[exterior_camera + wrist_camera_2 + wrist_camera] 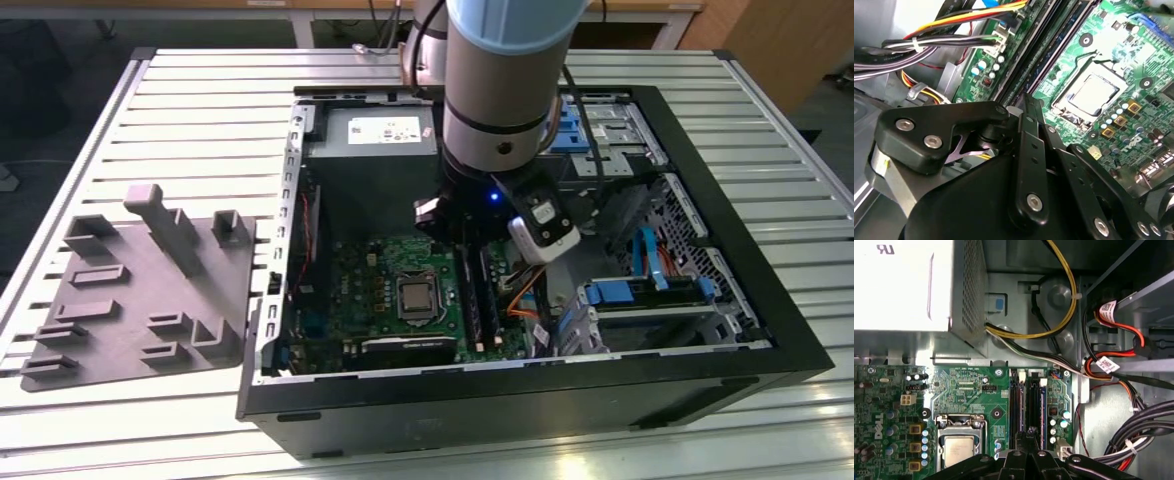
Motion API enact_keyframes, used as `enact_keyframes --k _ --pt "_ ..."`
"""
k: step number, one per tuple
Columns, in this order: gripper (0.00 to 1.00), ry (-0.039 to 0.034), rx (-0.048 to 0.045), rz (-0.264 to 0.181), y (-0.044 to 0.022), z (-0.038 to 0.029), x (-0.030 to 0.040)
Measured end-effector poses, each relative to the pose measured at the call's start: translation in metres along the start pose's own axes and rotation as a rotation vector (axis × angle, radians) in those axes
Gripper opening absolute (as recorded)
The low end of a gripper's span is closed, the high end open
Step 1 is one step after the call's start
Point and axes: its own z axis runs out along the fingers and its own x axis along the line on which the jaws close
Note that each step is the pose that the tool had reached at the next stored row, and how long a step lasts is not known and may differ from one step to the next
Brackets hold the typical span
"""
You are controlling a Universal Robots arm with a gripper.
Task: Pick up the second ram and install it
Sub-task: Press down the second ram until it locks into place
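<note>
Installation looks close to finished, judging from the exterior view: the tool (470, 240) hangs low inside the open computer case (747, 330) on the desk (187, 90), over the memory slots (481, 295), while the grey tray (134, 300) holds no stick. In the second wrist view, the fingers (1029, 150) appear drawn together, though whether the second ram is between them cannot be told for sure. In the first wrist view, the linkage hides the slots' near ends (1029, 405), so seating stays unconfirmed.
</note>
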Motion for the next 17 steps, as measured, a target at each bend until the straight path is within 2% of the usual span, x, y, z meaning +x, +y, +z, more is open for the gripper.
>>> enact_keyframes --k 17 --pt "0.11 -0.0001 0.0001 0.001 0.0123 0.0008 0.0002"
